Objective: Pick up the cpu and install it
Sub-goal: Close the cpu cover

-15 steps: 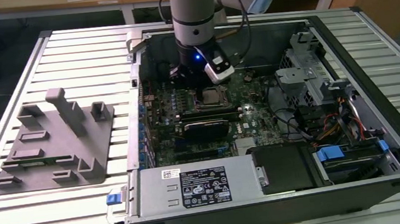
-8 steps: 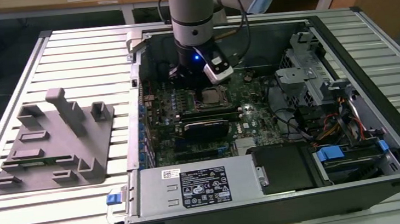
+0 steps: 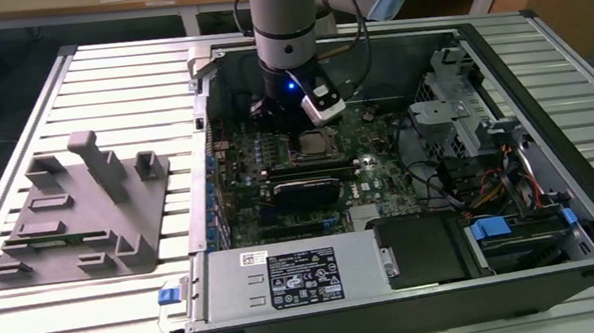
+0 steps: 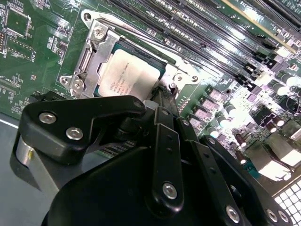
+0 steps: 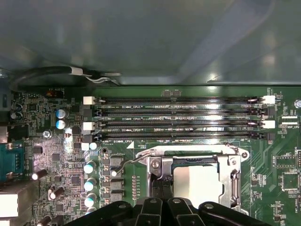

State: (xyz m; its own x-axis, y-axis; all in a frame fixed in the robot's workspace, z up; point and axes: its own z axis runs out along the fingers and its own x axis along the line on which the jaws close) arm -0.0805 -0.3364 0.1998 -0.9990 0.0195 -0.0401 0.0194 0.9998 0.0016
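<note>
Cpu [image 4: 129, 70], pale silver square, lies in its socket [image 4: 94, 52] beside the closed claw [image 4: 160, 95]

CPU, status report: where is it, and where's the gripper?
Gripper down at the cpu, contact unclear. The cpu lies inside the metal socket frame on the motherboard. Memory slots alongside, apart from both.
</note>
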